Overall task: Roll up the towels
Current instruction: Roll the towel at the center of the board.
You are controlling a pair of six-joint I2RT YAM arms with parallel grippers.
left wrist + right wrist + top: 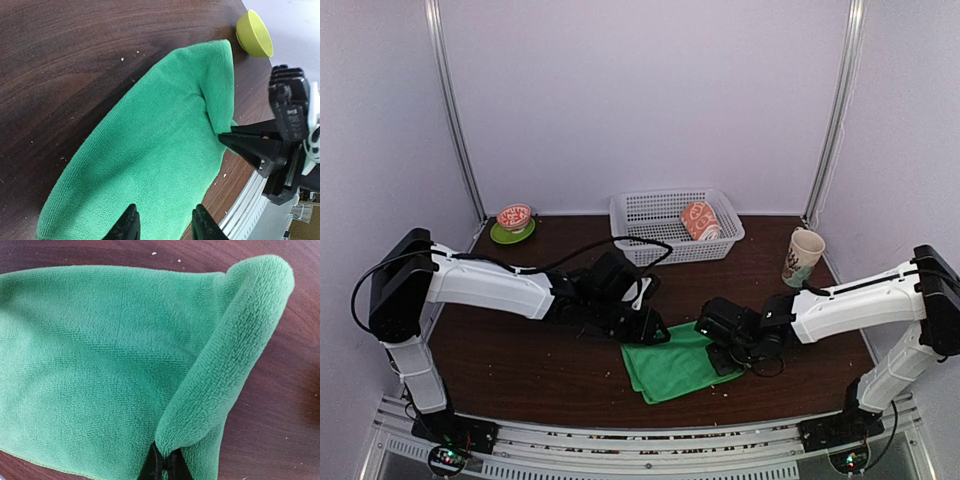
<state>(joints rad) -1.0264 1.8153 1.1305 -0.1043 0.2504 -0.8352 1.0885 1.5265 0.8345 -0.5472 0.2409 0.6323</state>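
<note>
The green towel (670,368) lies flat on the dark wooden table (520,350) between the two arms. My right gripper (165,466) is shut on the towel's right edge and holds up a folded lip of green towel (100,365). In the top view the right gripper (725,355) sits at the cloth's right side. My left gripper (165,225) is open just above the green towel (150,150) with nothing between its fingers. It hovers at the left far corner in the top view, left gripper (655,330). The peach-orange cup (700,220) lies on its side in the basket.
A white mesh basket (650,215) stands at the back centre. A bowl on a green saucer (513,222) is at the back left, and a mug (803,257) at the right. The metal rail (640,435) runs along the near edge.
</note>
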